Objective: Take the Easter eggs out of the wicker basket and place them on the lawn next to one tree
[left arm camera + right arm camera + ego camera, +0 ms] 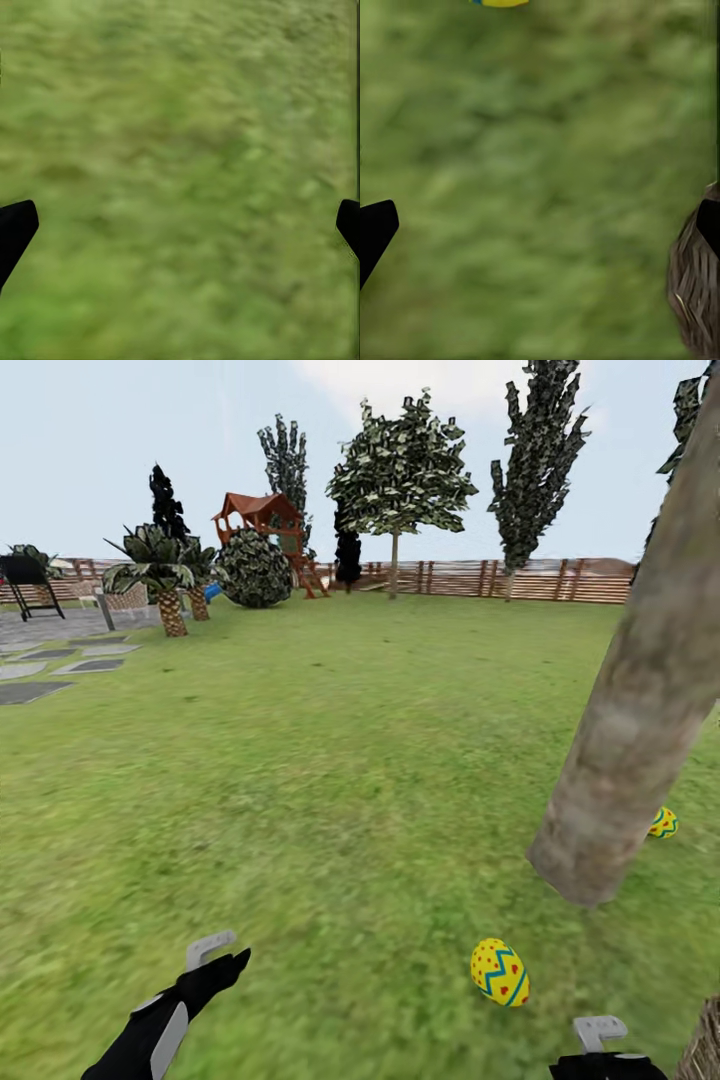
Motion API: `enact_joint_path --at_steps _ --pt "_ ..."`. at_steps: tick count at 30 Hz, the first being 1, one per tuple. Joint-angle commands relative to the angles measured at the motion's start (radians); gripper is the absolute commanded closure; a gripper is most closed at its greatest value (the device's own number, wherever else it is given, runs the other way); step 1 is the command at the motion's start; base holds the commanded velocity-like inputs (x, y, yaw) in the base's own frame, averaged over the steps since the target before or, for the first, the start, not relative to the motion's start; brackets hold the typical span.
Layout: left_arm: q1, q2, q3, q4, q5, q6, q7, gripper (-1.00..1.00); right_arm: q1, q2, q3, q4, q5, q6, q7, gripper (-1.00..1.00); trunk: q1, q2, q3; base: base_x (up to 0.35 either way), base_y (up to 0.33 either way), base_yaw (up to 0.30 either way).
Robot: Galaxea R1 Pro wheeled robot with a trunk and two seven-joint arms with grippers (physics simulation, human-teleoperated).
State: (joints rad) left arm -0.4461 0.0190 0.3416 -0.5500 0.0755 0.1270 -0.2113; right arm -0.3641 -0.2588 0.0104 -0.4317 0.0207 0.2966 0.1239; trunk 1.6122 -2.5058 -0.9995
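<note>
While both my claws hang spread and empty over the lawn (pixel 330 760), left claw (pixel 215 957) and right claw (pixel 600 1040), I judge two eggs placed: one egg (pixel 500 972) just ahead, another (pixel 663 822) beside the tree (pixel 640 700). The wicker basket (pixel 697 292) sits by my right claw; reaching in comes next. Open grass lies leftward.

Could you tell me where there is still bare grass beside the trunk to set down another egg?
Bare lawn opens left of the thick grey-brown tree trunk, up to the near yellow zigzag-painted egg. Behind the trunk's base lies a second painted egg; the brown wicker basket crowds the near right corner.
</note>
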Motion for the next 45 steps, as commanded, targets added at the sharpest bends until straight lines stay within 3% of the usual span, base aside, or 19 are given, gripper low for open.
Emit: enact_joint_path --at_steps 1,26,45 --pt "0.000 -0.001 0.005 -0.001 0.007 0.008 -0.006 -1.00 0.000 0.000 0.001 -0.002 0.002 0.006 0.003 -1.00 -0.001 0.000 0.003 -0.090 -0.025 -0.006" --pt "0.000 -0.002 0.004 0.001 0.005 0.008 -0.006 -1.00 0.000 0.000 0.002 -0.002 0.002 0.006 0.003 -1.00 -0.012 0.006 0.100 -0.231 -0.069 0.000" --pt "0.000 -0.002 0.004 0.016 0.006 0.008 -0.006 -1.00 0.000 0.000 0.001 -0.002 0.001 0.006 0.003 -1.00 -0.083 0.135 0.160 -0.337 0.000 0.000"
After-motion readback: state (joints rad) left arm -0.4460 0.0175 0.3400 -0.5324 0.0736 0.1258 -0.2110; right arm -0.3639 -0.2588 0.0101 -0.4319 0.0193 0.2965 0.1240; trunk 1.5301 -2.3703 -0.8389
